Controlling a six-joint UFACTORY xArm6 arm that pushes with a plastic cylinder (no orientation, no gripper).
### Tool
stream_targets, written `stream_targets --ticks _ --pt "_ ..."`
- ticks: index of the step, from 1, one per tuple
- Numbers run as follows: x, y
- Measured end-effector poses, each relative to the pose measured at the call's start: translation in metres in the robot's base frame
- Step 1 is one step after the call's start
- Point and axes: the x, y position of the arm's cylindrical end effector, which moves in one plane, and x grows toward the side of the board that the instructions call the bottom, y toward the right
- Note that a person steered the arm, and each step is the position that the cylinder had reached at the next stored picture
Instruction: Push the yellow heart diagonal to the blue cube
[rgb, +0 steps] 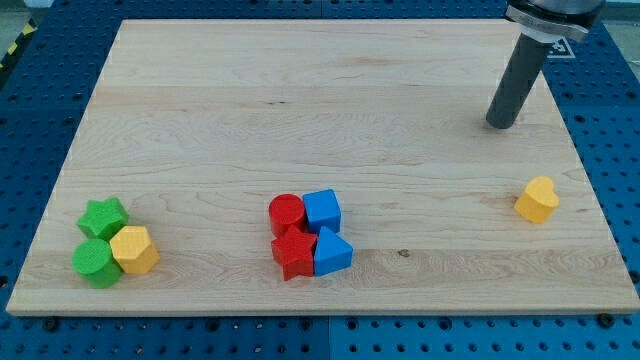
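The yellow heart (537, 199) lies alone near the board's right edge, at the view's right. The blue cube (322, 210) sits in a tight cluster at the bottom middle, touching a red cylinder (286, 213) on its left, with a blue triangle (333, 252) below it and a red star (294, 251) below left. My tip (501, 124) rests on the board at the upper right, above and slightly left of the yellow heart, about a heart's width or two away, not touching it.
A second cluster sits at the bottom left: a green star (104, 217), a green cylinder (96, 260) and a yellow hexagon (134, 249). The wooden board (300, 100) lies on a blue pegboard table.
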Motion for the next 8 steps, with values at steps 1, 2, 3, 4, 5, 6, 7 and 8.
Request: stream_targets --ticks 1,2,3,4,5,6,7,8 --pt "0.000 0.000" --pt "0.011 0.011" --pt "0.039 0.047" --pt "0.061 0.081" --pt "0.091 0.078" --pt "0.105 0.067" --pt "0.109 0.068" --pt "0.129 0.068"
